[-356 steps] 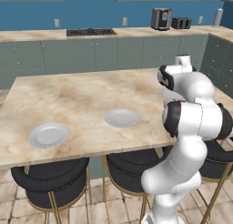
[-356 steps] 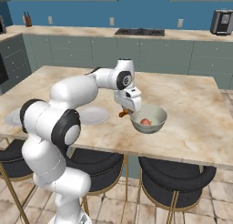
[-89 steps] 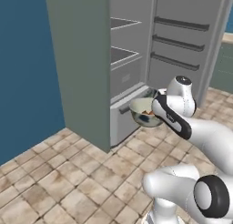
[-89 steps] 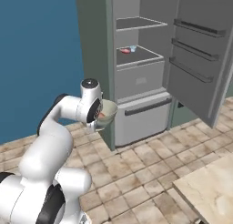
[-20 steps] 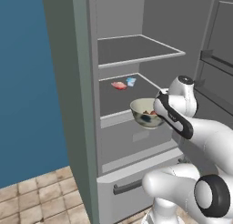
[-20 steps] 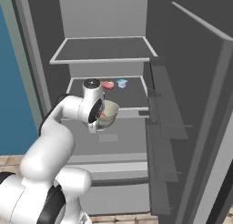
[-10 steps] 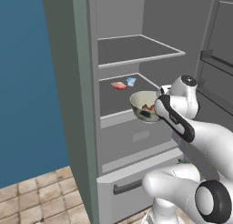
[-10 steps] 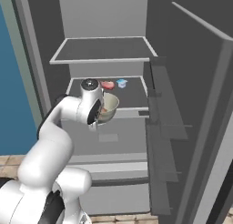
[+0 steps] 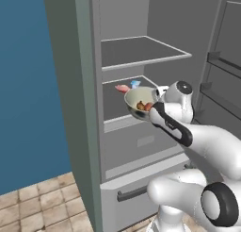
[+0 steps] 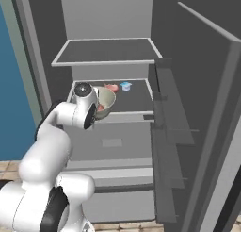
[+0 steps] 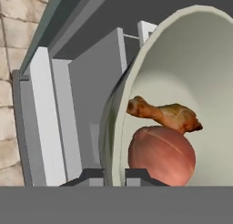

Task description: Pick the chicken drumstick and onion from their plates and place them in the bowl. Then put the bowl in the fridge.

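Left base view: the fridge [image 9: 84, 108] stands open, and the bowl [image 9: 140, 103] hangs tilted at the front edge of the middle shelf [image 9: 123, 114], at the centre of the picture. Its mouth faces this camera, so the chicken drumstick [image 9: 148, 106] and the onion [image 9: 140, 105] show inside as small orange-brown lumps. At 11 o'clock from the bowl, a pink item [image 9: 122, 88] and a small blue item [image 9: 135, 83] lie on the same shelf. The drawer [image 9: 141, 188] with its dark bar handle sits at 6 o'clock.

Right base view: here the bowl [image 10: 106, 103] is seen from behind the wrist, its contents mostly hidden. The open door [image 10: 202, 113] fills the 3 o'clock side.

Hand view: the gripper [image 11: 113, 175] is closed tight on the bowl's rim [image 11: 119, 127], one fingertip on each side of the wall. The onion [image 11: 161, 155] rests low in the bowl with the drumstick [image 11: 166, 116] touching it at 12 o'clock.
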